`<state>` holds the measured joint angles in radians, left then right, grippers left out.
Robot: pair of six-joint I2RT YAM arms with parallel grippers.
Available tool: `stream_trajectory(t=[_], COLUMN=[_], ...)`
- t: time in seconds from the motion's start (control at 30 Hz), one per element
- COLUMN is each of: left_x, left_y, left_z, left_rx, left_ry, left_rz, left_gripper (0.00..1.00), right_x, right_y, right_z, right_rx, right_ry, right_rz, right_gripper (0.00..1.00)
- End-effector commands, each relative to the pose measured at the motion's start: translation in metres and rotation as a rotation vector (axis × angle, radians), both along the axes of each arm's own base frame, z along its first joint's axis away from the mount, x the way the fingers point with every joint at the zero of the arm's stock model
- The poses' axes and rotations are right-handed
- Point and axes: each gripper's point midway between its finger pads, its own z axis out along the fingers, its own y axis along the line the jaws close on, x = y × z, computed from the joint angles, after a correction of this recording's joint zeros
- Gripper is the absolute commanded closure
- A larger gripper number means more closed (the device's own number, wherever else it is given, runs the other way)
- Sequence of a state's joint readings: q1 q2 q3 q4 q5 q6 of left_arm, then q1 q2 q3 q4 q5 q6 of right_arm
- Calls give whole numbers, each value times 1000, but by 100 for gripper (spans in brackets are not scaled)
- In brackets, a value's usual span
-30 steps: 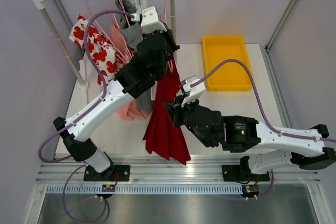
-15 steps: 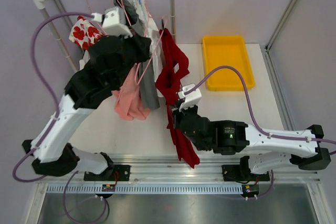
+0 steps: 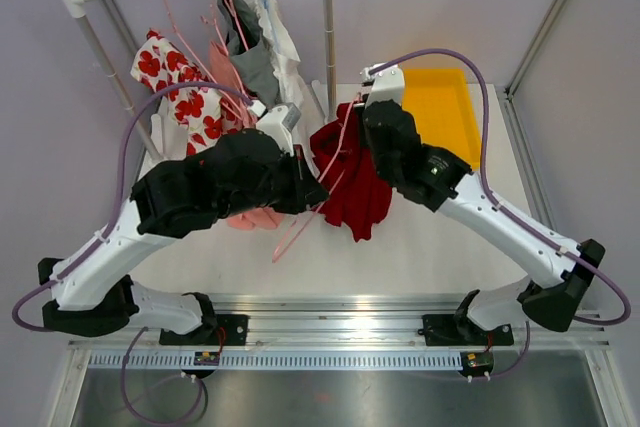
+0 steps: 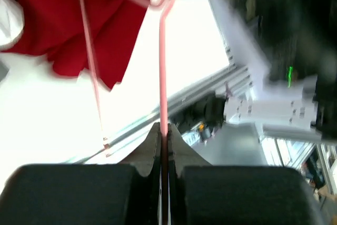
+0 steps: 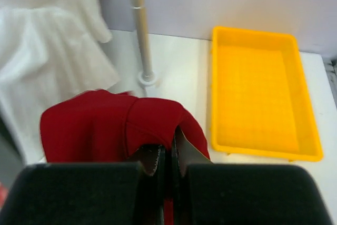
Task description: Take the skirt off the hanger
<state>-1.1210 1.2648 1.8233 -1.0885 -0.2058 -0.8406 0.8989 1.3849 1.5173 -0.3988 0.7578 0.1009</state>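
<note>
at table [image 3: 420, 247] centre: left gripper [image 4: 164, 130] clenched on hanger [image 4: 162, 67], drawn forward; right gripper [image 5: 167, 148] gripping skirt [image 5: 105, 125], pulled rearward.

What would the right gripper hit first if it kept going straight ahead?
The red fabric skirt the right gripper now pinches; beyond that, probably the white tabletop near the pale rack pole, though depth is unclear.

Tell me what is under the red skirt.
Beneath the red skirt only the white table shows around its edges, and the pink hanger pokes out at its lower left. Anything directly under the bunched cloth is covered.
</note>
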Motion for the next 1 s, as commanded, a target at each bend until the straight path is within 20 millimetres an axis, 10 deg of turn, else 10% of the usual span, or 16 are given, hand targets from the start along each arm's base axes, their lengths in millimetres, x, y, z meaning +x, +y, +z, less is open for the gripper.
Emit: stream_trajectory(t=[0.0, 0.2, 0.3, 0.43, 0.63, 0.83, 0.97], left_x=[-39, -58, -60, -54, -29, 1, 28], left_y=[22, 47, 49, 57, 74, 84, 80], left_z=[47, 100, 112, 121, 112, 93, 90], left_rx=[-131, -283, -314, -316, -254, -152, -48], left_ry=[36, -33, -81, -162, -245, -292, -369], left_rz=[-78, -132, -157, -136, -9, 148, 232], left_gripper=[100, 100, 100, 100, 100, 100, 100], right_x=[37, 84, 96, 97, 126, 181, 232], right_y=[-55, -156, -174, -195, -220, -216, -194], right_z=[29, 38, 64, 149, 193, 172, 94], right_rx=[43, 81, 78, 139, 179, 206, 188], right_ry=[-36, -6, -33, -192, -305, -309, -147], right_rz=[-161, -342, -386, -407, -446, -374, -305], right_gripper=[100, 100, 100, 100, 100, 100, 100])
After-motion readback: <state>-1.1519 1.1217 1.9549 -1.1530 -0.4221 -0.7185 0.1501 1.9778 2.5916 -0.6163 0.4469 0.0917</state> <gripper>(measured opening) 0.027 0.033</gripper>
